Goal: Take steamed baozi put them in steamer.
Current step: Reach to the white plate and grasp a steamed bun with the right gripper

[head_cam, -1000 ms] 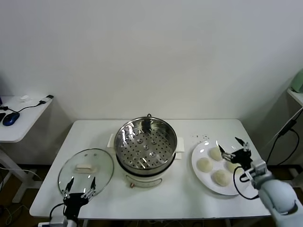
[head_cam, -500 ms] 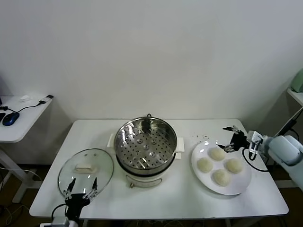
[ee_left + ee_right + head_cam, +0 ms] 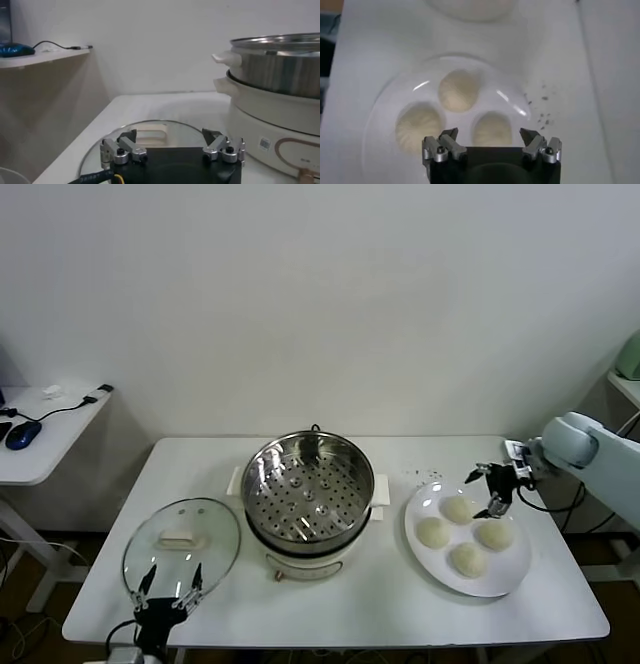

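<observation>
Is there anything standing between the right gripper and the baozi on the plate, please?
Nothing visible does. The right gripper hangs open just above the baozi on the plate, and the steamer beside it is uncovered.

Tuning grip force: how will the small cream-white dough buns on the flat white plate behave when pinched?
The small cream-white dough buns look soft and puffy, so they likely dent under a hard squeeze. Smooth domed tops may slip from the open right tool above them. They probably weigh little and, sitting flat on the flat white plate, seem unlikely to roll.
</observation>
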Robot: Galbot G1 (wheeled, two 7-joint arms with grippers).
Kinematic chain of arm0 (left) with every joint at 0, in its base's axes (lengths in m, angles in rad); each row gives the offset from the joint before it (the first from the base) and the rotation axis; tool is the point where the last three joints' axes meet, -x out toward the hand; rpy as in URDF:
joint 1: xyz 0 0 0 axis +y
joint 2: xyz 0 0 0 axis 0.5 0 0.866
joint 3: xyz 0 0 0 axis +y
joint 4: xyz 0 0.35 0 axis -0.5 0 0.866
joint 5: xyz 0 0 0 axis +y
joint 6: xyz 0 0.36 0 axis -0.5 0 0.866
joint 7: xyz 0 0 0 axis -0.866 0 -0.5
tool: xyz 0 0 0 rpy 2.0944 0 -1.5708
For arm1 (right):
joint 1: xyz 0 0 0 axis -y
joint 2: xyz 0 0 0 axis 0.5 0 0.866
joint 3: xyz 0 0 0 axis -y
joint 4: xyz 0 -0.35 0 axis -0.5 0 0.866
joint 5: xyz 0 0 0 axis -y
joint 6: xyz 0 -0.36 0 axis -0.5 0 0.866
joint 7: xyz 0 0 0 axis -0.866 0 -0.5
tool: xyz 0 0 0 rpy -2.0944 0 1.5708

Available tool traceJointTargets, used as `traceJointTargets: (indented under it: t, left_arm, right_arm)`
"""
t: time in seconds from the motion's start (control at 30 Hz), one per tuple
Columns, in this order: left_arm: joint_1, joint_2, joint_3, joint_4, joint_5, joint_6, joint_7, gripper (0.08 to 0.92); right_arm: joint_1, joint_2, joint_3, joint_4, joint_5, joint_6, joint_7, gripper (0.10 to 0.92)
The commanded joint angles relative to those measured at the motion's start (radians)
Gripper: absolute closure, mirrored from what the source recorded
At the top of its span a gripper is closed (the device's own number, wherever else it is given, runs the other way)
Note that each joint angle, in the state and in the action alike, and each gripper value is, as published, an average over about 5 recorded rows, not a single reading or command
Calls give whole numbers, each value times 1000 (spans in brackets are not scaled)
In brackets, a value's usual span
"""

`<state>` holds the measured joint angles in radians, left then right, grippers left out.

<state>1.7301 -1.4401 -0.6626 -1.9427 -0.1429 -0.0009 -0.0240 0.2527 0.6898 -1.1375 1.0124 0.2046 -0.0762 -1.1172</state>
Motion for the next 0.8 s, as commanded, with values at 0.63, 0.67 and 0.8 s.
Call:
traceJointTargets:
  t: [0.63,0.67,0.8]
  left_arm:
    - [13,-18,9,7,19,-10,-2,177]
    - [13,-18,9,7,19,-10,-2,177]
    - [12,-18,10,8,21,-12,-2,177]
  right_arm:
    - [-88,203,3,-257,-62,2,5,203]
    - [-94,207,11,-263,-68,2,12,203]
    - [-113,223,47,-289,-74,0,35,203]
